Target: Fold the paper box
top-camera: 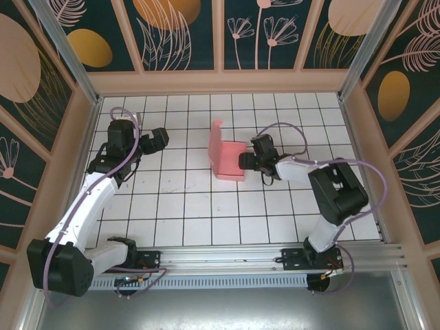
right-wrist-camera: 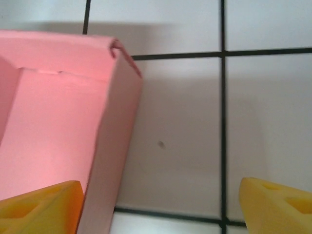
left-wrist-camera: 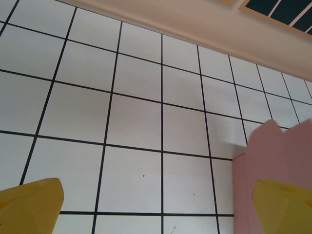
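From above, the left gripper (top-camera: 157, 139) hangs over the tiled table (top-camera: 179, 206), well left of the paper box (top-camera: 227, 159), which stands partly folded near the middle with open tiles on every side. Its wrist camera adds that the jaws are spread wide over bare tiles, the box's notched edge low on the right. The right gripper (top-camera: 249, 161) is at the box's right side, and its wrist view shows the jaws spread astride the side wall, one yellow finger (right-wrist-camera: 39, 204) over the pink inside.
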Controlling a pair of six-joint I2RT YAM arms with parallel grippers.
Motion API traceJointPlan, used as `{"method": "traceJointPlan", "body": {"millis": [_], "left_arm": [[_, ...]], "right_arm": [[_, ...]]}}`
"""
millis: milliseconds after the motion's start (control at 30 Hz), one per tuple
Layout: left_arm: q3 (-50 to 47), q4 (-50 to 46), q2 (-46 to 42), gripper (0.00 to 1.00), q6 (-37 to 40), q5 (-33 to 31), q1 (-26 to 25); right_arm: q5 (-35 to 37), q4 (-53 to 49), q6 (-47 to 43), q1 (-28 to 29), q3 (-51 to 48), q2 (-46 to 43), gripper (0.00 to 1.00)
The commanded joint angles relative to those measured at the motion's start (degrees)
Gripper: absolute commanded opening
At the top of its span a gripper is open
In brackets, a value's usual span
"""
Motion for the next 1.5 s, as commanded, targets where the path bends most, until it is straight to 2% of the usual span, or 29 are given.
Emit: {"method": "traceJointPlan", "body": {"millis": [0,167,300,367,467,633,1000,1167,1367,1467], "left_arm": [[-0.85,2.34,1.33,0.98,0.73,1.51,0.16],[-1.83,3.92,2.07,0.98,0.07,1.59,0.13],[-2.26,4.21,2.15,0.98,0.15,0.76,0.19],[-2.45,4.45,2.19,0.99,0.12,0.75,0.20],[-2.75,4.89,2.56,0.98,0.12,0.93,0.13],[-2.92,4.91,2.47,0.99,-0.19,0.48,0.13],[-4.38,4.96,0.75,0.98,-1.07,-1.38,0.14],[-4.78,5.25,0.87,0.99,-1.50,-1.36,0.13],[-6.10,6.61,0.20,0.99,-1.33,-0.44,0.13],[-5.09,7.75,1.86,0.98,-0.79,3.51,0.13]], "right_arm": [[0.17,4.81,1.28,-0.54,-4.34,-6.60,0.83],[2.31,2.23,6.73,-4.87,-8.53,-9.43,0.78],[0.61,5.05,7.19,-4.94,-12.59,-11.98,0.72],[-1.31,5.86,6.93,-4.71,-13.53,-12.04,0.66],[-1.77,6.09,6.18,-2.86,-13.56,-10.32,0.57],[-0.69,7.22,7.27,3.56,-11.48,-7.33,0.53],[-4.25,13.05,10.46,15.94,-2.00,3.82,0.54],[-4.25,12.15,8.76,18.76,5.55,9.23,0.65],[-4.25,14.31,2.71,18.31,1.35,1.90,0.72],[-6.21,13.80,-1.47,15.91,-1.80,-4.71,0.74]]}}
